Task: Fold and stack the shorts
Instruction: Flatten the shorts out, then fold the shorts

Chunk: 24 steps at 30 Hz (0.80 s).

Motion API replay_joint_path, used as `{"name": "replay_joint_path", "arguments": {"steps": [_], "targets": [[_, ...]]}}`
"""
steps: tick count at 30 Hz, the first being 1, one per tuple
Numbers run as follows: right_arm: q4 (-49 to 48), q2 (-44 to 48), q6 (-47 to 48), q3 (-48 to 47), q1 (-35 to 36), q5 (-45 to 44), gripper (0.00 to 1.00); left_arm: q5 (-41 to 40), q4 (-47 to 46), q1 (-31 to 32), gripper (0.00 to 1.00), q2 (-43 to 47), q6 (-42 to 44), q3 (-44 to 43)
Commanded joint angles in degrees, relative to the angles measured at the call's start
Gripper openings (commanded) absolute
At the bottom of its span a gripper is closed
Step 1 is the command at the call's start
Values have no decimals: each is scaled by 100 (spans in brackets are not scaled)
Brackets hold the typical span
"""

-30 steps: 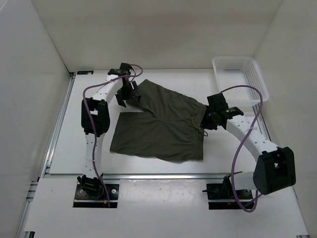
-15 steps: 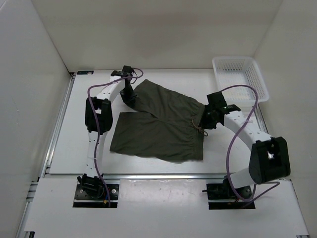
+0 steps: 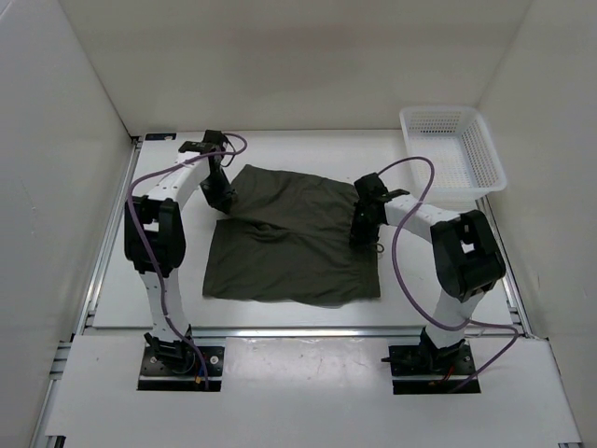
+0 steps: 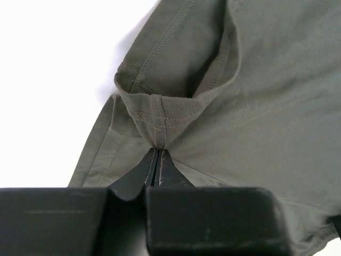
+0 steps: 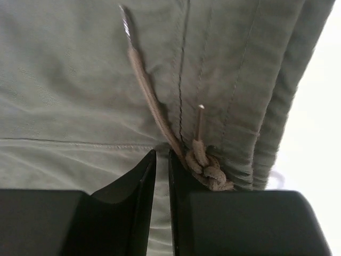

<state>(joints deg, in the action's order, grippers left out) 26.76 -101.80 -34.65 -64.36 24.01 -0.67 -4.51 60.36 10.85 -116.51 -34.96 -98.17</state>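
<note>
The dark olive-green shorts (image 3: 294, 247) are spread on the white table (image 3: 429, 280) between the two hands and are slightly wrinkled. The two wide legs are turned toward the left hand (image 4: 157, 151) and the waistband toward the right hand (image 5: 162, 156). A stitched hem corner is pinched in the fully closed left hand, and the cloth is puckered just ahead of its fingertips. The right hand is set at the gathered waistband with its fingers nearly together; whether cloth is caught cannot be told. A light, knotted drawstring (image 5: 205, 168) lies just beside its fingertips.
</note>
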Motion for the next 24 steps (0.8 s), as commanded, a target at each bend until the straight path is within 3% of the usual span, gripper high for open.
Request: {"name": "replay_joint_path", "arguments": {"steps": [1,3,6,9,11,12,13,17,21,24], "targets": [[-136,-147,-138,133,226,-12,19,-50,-191,-31,10,383,173,316],[-136,-147,-200,204,297,-12,18,-120,-130,-83,10,444,226,386],[-136,98,-252,275,350,57,18,-120,73,-83,21,506,297,386],[170,572,-191,73,350,-134,23,-120,275,-136,73,708,428,36],[477,828,-121,-311,350,-424,43,-120,441,-136,100,648,429,-471],[575,828,36,-471,350,-573,54,-172,564,-136,100,577,429,-684],[663,828,90,-629,350,-705,73,-173,626,-136,100,472,429,-921],[953,425,353,-1411,78,-1243,75,-111,881,-136,92,-467,499,-2405],[1278,-268,608,-2395,-124,-1718,73,345,1101,-83,88,-1950,718,-4599],[1340,-656,793,-2818,-238,-1805,73,723,839,-83,88,-2428,798,-5167]]}}
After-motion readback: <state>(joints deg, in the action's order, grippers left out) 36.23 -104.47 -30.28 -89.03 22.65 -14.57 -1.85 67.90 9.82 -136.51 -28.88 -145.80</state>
